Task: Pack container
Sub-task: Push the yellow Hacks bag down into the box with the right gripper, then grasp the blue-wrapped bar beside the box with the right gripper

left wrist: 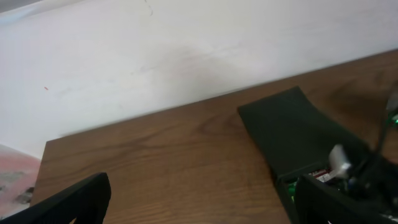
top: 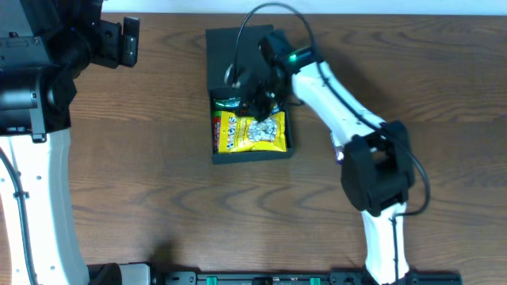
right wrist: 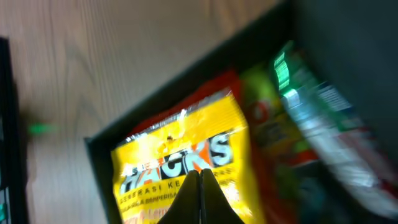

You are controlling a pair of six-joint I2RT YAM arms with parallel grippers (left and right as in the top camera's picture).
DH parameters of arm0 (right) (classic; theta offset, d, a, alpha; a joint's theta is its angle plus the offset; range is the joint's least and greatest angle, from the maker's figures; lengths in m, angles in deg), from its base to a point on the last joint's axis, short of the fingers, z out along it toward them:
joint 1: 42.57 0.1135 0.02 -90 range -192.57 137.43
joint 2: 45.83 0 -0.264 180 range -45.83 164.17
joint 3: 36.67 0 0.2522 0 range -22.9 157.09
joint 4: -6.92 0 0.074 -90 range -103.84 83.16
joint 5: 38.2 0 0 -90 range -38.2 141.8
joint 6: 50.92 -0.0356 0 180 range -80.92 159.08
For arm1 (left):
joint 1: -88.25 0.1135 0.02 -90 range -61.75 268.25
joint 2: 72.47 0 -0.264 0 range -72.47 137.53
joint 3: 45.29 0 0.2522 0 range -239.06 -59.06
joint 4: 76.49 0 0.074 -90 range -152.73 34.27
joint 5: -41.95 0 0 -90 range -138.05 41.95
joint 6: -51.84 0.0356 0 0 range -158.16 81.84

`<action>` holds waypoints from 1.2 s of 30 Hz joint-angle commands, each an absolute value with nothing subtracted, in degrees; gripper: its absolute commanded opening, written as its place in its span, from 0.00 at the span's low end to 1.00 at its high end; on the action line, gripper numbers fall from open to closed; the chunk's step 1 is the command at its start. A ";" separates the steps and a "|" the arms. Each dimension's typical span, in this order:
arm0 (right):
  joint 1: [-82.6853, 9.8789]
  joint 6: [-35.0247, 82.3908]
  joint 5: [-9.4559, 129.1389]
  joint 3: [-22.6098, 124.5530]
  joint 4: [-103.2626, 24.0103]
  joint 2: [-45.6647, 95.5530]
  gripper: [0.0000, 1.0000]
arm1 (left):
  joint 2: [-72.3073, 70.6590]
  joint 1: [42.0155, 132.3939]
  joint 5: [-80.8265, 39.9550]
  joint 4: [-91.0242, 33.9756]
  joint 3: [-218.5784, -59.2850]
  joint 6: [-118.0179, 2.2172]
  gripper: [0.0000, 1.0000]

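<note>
Brown wooden table (top: 142, 158), white wall (left wrist: 155, 56) behind. Right gripper (right wrist: 200, 194), seemingly closed, hovers over the container's (top: 252, 156) yellow snack packet (top: 257, 131). Left gripper (left wrist: 202, 200) stands wide apart.

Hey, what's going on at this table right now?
The right arm is reaching over the open container, with its end effector shut right over a yellow snack packet that lies inside. Whether it touches the packet is unclear. A green packet and a red-orange packet are in the box too, and the flap lid is folded back. The left end effector is open off to the side above the table, holding nothing.
</note>
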State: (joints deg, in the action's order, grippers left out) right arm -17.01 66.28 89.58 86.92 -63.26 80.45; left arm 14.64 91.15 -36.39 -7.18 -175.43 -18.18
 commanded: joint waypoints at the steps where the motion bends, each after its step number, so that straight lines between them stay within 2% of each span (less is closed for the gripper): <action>1: -20.04 67.40 89.77 88.84 -65.08 74.99 0.01 | 14.53 91.35 -35.98 -7.12 -176.85 -17.13 0.95; 6: -22.29 72.69 89.73 85.25 -74.80 75.20 0.01 | 14.53 91.35 -35.95 -7.14 -176.85 -17.13 0.95; 16: -21.16 72.86 89.73 73.58 -70.63 75.42 0.01 | 14.53 91.35 -35.98 -7.12 -176.85 -17.13 0.95; 22: -22.49 68.38 89.75 80.73 -71.99 74.88 0.01 | 14.53 91.35 -35.95 -7.16 -176.85 -17.13 0.95; 25: -25.40 67.24 81.36 87.75 -74.37 73.67 0.01 | 14.53 91.35 -35.95 -7.09 -176.85 -17.13 0.95; 30: -31.37 57.30 65.19 86.37 -73.87 73.48 0.02 | 14.53 91.35 -35.95 -6.90 -176.85 -17.15 0.95; 31: -32.61 55.11 63.00 84.97 -73.36 73.48 0.10 | 14.53 91.35 -35.95 -6.85 -176.85 -17.15 0.95; 33: -34.75 51.88 60.46 80.99 -71.81 73.48 0.19 | 14.53 91.35 -35.95 -6.81 -176.85 -17.15 0.95; 34: -35.61 51.03 60.33 78.57 -70.81 73.50 0.32 | 14.53 91.35 -35.95 -6.83 -176.85 -17.15 0.95; 36: -36.17 50.65 60.18 74.50 -69.47 73.50 0.38 | 14.53 91.35 -35.95 -6.83 -176.85 -17.15 0.95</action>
